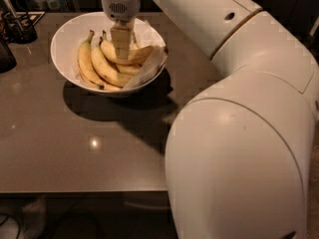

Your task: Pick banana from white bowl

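The white bowl [65, 39] stands at the far left of the brown table, with crumpled white paper [148, 67] at its right rim. Several yellow bananas lie in it. The plump banana [142, 55] lies on top, across the middle. A slimmer long-stemmed banana [83, 63] lies along the left side, and another [104, 68] lies between them. My gripper [121, 51] points straight down into the bowl and meets the plump banana at its middle, hiding that part.
A dark holder with utensils [21, 28] and a dark object [5, 56] stand at the far left. My white arm [239, 133] fills the right side and hides the table there. The table's front edge [79, 190] runs along the bottom.
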Controlling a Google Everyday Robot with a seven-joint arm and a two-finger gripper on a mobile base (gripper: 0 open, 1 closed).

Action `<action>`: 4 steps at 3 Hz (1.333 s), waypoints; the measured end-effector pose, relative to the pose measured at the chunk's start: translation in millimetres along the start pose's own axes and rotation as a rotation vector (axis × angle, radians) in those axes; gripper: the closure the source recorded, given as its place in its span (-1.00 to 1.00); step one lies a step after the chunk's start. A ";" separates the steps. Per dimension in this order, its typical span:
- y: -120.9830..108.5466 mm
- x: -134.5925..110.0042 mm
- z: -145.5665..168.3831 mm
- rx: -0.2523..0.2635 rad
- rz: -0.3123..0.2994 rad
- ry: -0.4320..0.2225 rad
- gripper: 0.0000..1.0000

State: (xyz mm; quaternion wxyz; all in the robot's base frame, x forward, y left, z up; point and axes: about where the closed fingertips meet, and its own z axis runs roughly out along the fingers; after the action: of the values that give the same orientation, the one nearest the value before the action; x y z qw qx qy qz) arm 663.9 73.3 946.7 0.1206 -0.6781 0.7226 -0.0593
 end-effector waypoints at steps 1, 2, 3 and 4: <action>1.3 -5.3 12.3 -0.028 0.001 0.003 -0.20; 3.4 -7.6 23.2 -0.053 0.002 0.010 -0.20; 4.7 -7.2 31.1 -0.070 0.004 0.021 0.15; 5.6 -4.9 33.7 -0.067 0.010 0.029 0.61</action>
State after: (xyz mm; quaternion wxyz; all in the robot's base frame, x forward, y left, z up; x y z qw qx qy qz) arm 667.3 81.2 913.4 0.0874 -0.6772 0.7292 -0.0443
